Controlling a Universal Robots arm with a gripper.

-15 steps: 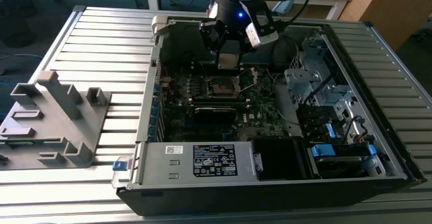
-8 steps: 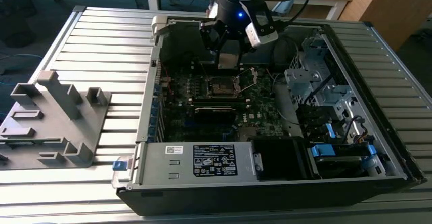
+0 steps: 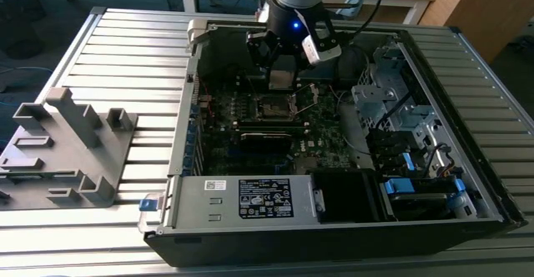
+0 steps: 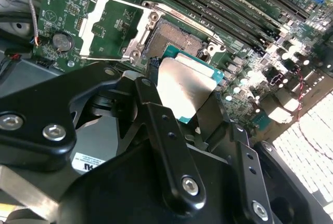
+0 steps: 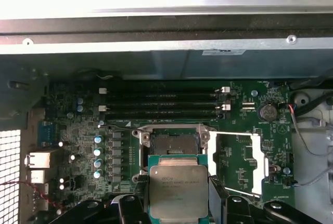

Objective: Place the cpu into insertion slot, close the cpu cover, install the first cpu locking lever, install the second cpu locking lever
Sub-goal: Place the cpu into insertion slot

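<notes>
My gripper (image 3: 282, 80) is shut on the cpu (image 3: 282, 79), a flat silver-grey square chip on a green board, and hangs inside the open computer case. Both wrist views show the cpu (image 5: 178, 187) (image 4: 183, 90) clamped by its edges between the black fingers (image 5: 132, 208) (image 4: 156, 120). The insertion slot (image 5: 171, 144) (image 4: 176, 38) (image 3: 274, 107) lies just beyond the chip, with its dark centre uncovered. Beside the slot, the cpu cover (image 5: 258, 161) (image 4: 99, 13), a silvery frame plate, is swung fully open and lies flat over the motherboard.
The black case (image 3: 467, 183) stands open on a slatted metal table (image 3: 125, 58). A silver power-supply box (image 3: 242, 199) sits at the case's near end. Long memory slots (image 5: 164, 104) run past the socket. Drive bays and cables (image 3: 401, 127) fill the exterior view's right. A grey fixture (image 3: 62, 146) stands on the table.
</notes>
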